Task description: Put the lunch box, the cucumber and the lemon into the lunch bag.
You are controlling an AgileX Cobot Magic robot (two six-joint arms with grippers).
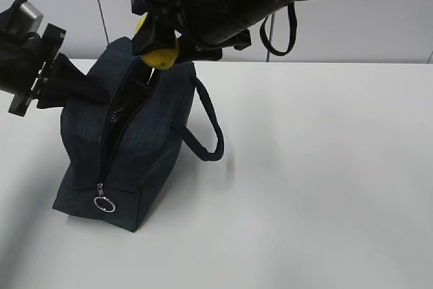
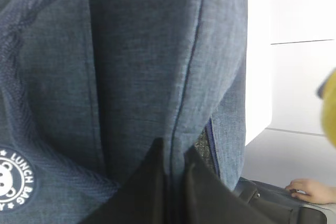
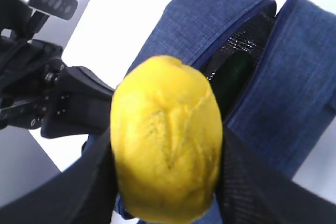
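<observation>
- At the near end of the lunch bag, the metal ring pull hangs low against the fabric, and the unzipped slit runs from there up and away from the camera, so the bag's long axis points near to far on the white desk.
- The bag looks soft and floppy; I judge it will sag shut unless its edge is held, and the rim beside the zipper is the sensible place to take it.
- One padded handle droops down the bag's right side.
- At the left, the left gripper has its fingers clenched on a fold of the bag's side wall, drawing the mouth wide.
- Over the far end of the opening, the right gripper grasps the lemon between its fingers, across the fruit's middle; its long axis runs roughly upright in the right wrist view.
- The lemon seems firm, light and bumpy, so unlikely to slip.
- Inside the mouth something dark green shows, probably the cucumber; the lunch box I cannot make out.
</observation>
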